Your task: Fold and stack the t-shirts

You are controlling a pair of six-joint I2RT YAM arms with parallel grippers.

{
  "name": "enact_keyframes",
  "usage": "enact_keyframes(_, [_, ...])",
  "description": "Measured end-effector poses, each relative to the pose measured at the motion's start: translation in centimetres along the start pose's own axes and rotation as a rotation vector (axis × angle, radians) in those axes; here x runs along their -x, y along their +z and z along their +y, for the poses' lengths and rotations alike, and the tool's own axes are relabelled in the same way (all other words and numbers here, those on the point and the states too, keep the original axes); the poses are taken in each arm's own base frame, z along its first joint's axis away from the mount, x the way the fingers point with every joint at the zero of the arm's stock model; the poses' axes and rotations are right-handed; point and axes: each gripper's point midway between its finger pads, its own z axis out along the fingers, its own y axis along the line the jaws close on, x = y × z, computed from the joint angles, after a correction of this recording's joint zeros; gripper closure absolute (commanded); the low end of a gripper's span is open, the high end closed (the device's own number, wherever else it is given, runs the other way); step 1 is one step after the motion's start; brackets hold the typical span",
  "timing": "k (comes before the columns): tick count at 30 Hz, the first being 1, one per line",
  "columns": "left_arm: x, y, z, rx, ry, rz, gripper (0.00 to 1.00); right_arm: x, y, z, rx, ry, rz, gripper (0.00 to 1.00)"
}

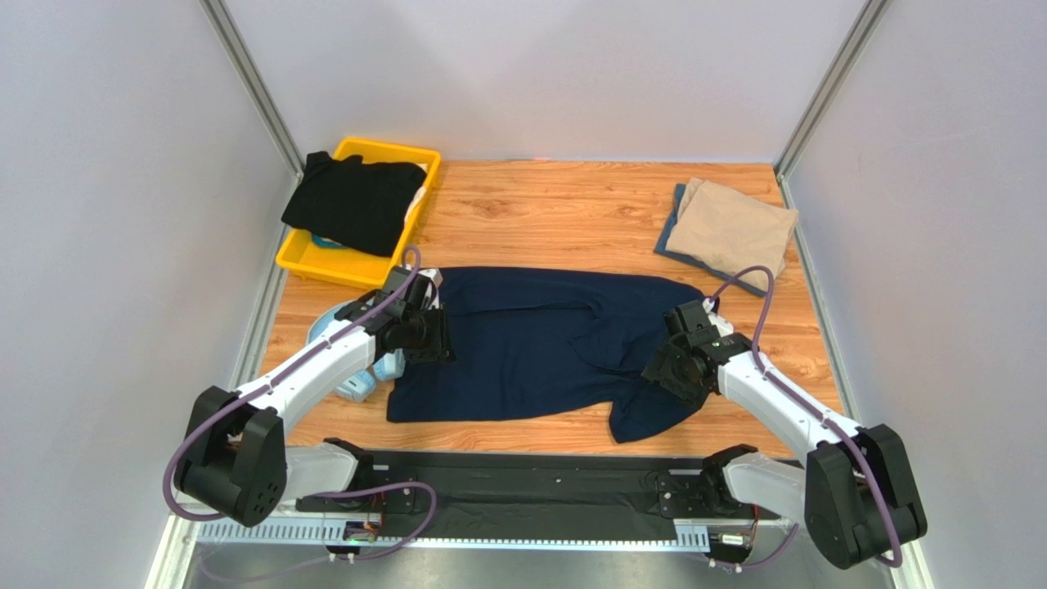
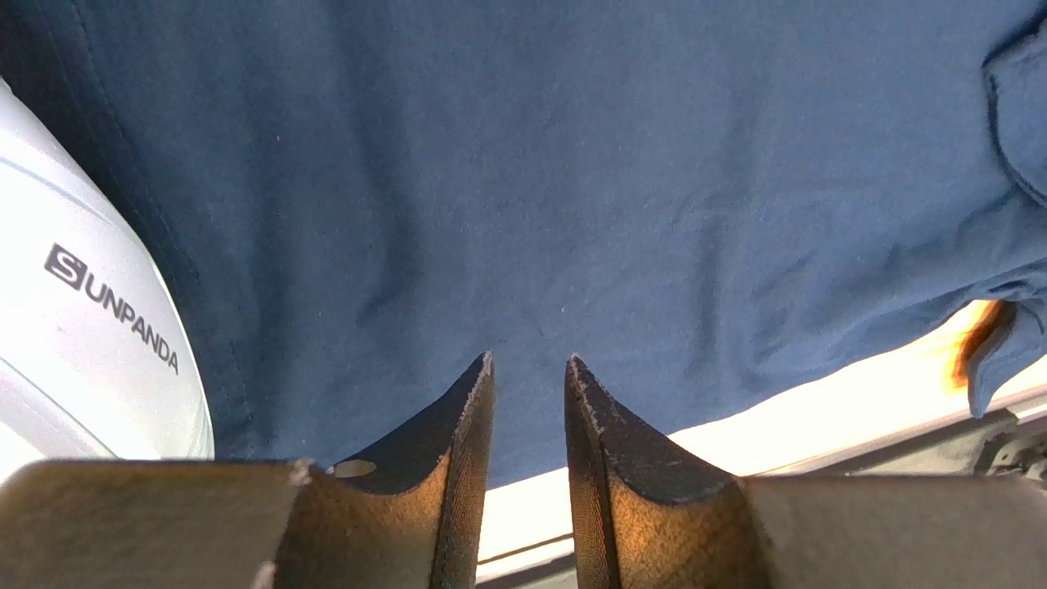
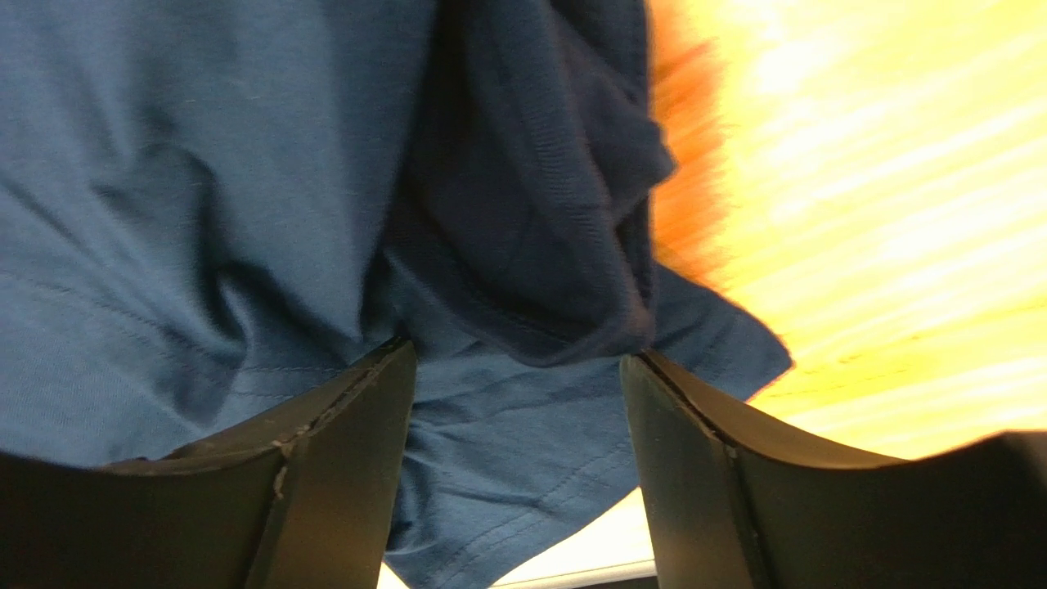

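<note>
A dark navy t-shirt [image 1: 529, 344] lies spread flat across the middle of the table, one sleeve [image 1: 658, 411] trailing toward the near right. My left gripper [image 1: 427, 325] hovers over its left edge. In the left wrist view that gripper [image 2: 530, 362] shows a narrow gap with nothing in it, the navy cloth [image 2: 553, 184] below. My right gripper [image 1: 674, 358] sits over the shirt's right side. Its jaws [image 3: 519, 356] stand wide apart above the rumpled sleeve [image 3: 541, 246]. A folded tan t-shirt [image 1: 734, 227] rests at the back right. A black t-shirt [image 1: 354, 200] drapes over the bin.
The yellow plastic bin [image 1: 369, 153] stands at the back left. Light blue headphones [image 1: 356, 374] lie under my left arm beside the navy shirt and show as a white shell [image 2: 86, 331] in the left wrist view. Grey walls close in both sides.
</note>
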Motion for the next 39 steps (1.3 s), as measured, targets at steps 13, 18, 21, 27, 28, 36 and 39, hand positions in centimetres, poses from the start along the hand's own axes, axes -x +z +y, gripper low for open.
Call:
enact_keyframes(13, [0.8,-0.2,1.3,0.079,-0.006,-0.049,0.5,1.1,1.5,3.4,0.084,-0.011,-0.012,0.32])
enact_keyframes(18, [0.8,0.0,1.5,0.093,-0.007,-0.05,0.5,1.7,1.7,4.7,0.111,-0.004,-0.017,0.32])
enact_keyframes(21, [0.7,0.1,1.6,0.096,-0.008,-0.04,0.5,1.7,1.5,5.0,0.115,0.017,-0.012,0.32])
enact_keyframes(27, [0.7,0.1,1.5,0.094,-0.008,-0.039,0.5,0.0,-0.3,3.3,0.074,0.053,0.034,0.34])
enact_keyframes(28, [0.7,0.1,1.5,0.092,-0.008,-0.039,0.51,0.1,-1.0,3.0,0.077,0.055,0.021,0.34])
enact_keyframes(36, [0.8,-0.4,1.0,0.064,-0.005,-0.053,0.51,0.9,-4.9,2.4,0.102,0.061,-0.051,0.34])
enact_keyframes(39, [1.1,-0.9,0.7,0.05,-0.002,-0.074,0.5,-0.7,-4.6,1.9,0.084,0.058,0.001,0.33])
